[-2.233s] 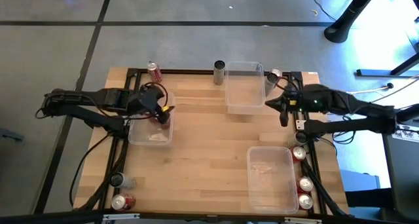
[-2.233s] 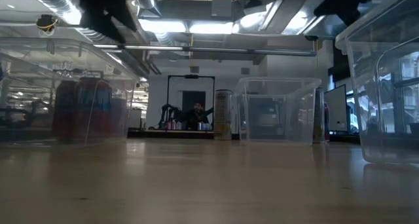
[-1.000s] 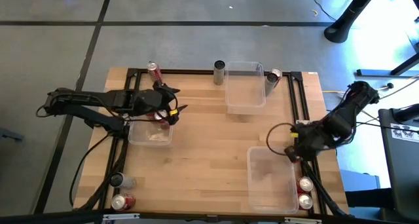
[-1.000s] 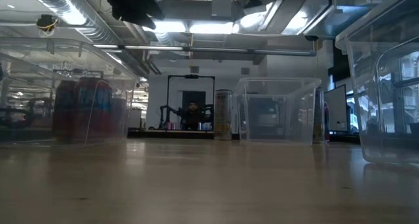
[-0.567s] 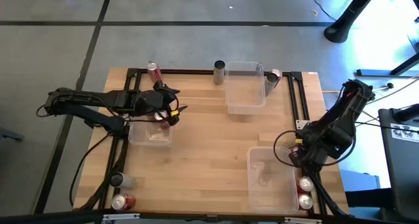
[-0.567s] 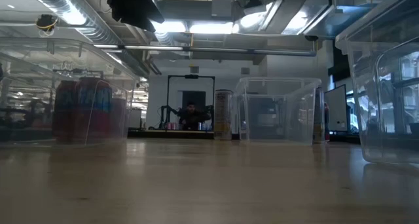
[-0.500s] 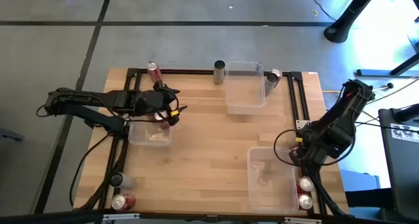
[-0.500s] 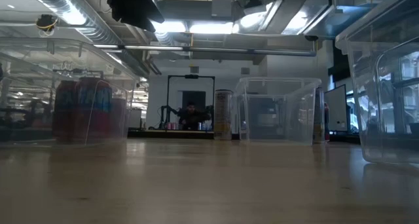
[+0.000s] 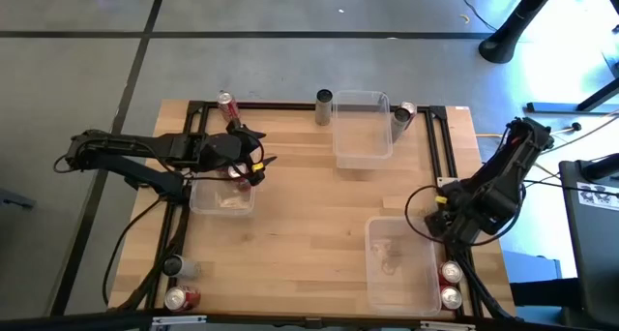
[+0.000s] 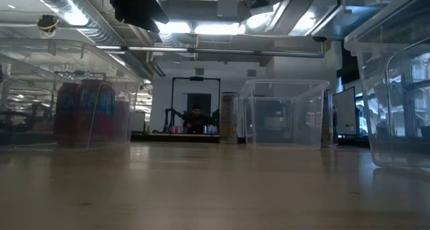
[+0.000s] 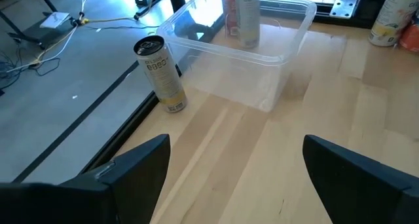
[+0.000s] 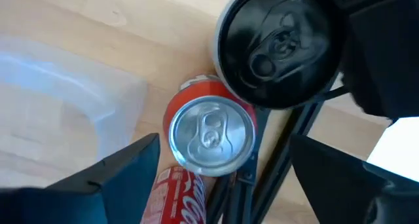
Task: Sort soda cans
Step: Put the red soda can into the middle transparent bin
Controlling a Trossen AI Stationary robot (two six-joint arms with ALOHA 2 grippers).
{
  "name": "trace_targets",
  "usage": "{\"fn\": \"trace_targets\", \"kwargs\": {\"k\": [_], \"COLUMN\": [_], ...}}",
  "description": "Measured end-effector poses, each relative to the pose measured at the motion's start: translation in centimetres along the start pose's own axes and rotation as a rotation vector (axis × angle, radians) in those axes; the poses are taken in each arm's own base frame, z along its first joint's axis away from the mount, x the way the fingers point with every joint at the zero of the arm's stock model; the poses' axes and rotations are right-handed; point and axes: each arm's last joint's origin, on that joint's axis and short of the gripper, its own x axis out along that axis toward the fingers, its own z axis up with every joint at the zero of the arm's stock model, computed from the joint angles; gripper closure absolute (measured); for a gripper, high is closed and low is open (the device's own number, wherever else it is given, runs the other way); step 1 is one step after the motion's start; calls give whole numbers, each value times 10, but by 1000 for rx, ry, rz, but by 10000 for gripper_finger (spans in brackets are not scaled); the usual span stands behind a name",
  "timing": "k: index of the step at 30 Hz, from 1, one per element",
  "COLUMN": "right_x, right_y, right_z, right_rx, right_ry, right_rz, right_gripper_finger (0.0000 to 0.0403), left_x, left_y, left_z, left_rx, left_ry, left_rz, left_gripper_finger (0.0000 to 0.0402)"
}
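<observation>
Your right gripper [image 12: 219, 185] hangs over the cans at the counter's [image 9: 300, 205] right near edge, fingers spread wide and empty, looking straight down on a red can with a silver top [image 12: 211, 133]. A dark-topped can [image 12: 278, 44] stands touching it, and another red can [image 12: 175, 187] sits just beside. This looks like the reach step: you're lining up for a pick. Next you need to center on that silver top and come down with a finger either side, but the dark-topped neighbour is pressed right against it, so room on that side is tight, and the frame rail [image 12: 275, 165] runs close by. The clear bin [image 9: 400, 263] sits just beside, its wall near your approach.

Your left gripper [image 11: 236, 178] waits over the left bin [image 9: 222, 197], fingers wide with nothing between them, facing the far bin [image 11: 239, 44] and a dark can [image 11: 160, 73] standing beside it. More cans sit at the far-left corner [image 9: 228, 105], far-right corner [image 9: 402, 115] and near-left corner [image 9: 178, 298].
</observation>
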Motion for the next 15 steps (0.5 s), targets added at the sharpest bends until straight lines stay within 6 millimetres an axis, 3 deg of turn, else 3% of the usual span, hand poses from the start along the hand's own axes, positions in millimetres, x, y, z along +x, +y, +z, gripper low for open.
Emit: {"fn": "trace_targets", "kwargs": {"k": [5, 15], "right_x": [21, 39], "right_y": [4, 5], "right_z": [-3, -4], "right_rx": [1, 1], "right_ry": [25, 19], "right_rz": [10, 15], "right_gripper_finger": [78, 88], "left_x": [0, 0], "left_y": [0, 0], "left_z": [0, 0], "left_rx": [0, 3], "left_ry": [0, -1], "left_rz": [0, 0], "left_gripper_finger": [66, 66]}}
